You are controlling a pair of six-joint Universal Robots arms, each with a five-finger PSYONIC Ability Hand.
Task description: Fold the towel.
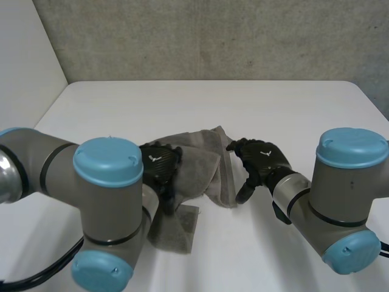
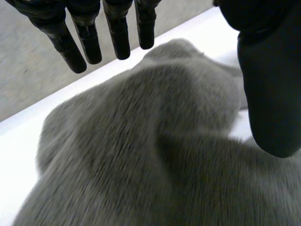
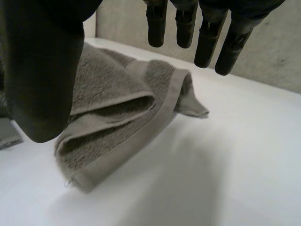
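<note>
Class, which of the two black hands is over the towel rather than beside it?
The left hand: it is over the grey towel's left part, while the right hand is beside the towel's edge, above the white table.

Towel (image 1: 203, 164) lies bunched at mid-table (image 1: 273, 109), the only obstacle. Left hand (image 1: 161, 161) is over its left part, right hand (image 1: 258, 158) just beside its folded edge. Bare surface runs beyond the towel to the wall (image 1: 213, 36) and around the right hand.

You have grey tubular joints on the left arm (image 1: 58, 163) and right arm (image 1: 343, 198), round light-blue caps (image 1: 108, 161) with small dark dots, a matte black left hand (image 1: 159, 160) and right hand (image 1: 262, 158), a small white mark on each back, blunt-tipped fingers (image 3: 157, 29).
</note>
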